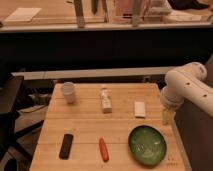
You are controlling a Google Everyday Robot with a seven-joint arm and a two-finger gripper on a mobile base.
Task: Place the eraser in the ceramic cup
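Gripper hangs at the right edge of the wooden table, tucked under the chunky white arm that curls in from the right side of the view. Honestly can't tell how far open it is or whether it has hold of anything. All I get is a pale yellowish stub poking down below the arm.

Eraser is a small white block lying flat on the wood just to the left of the gripper as the camera sees it. It's near but clearly apart, not touching. It's the closest thing to the gripper.

The ceramic cup is white and upright. It sits well apart from the gripper, way over to its left and a bit further back, near the far left corner of the table.

Between eraser and cup, still left of the gripper, there's a small white bottle. It seems to have a label, but the writing is too small to read.

Closer to the camera than the gripper and slightly to its left sits a green bowl, round and glossy. Further left along the front of the table is an orange-red marker lying at a slight angle. Past that is a flat black rectangular thing, about as far from the gripper as the cup. I can't read any branding on either of them.
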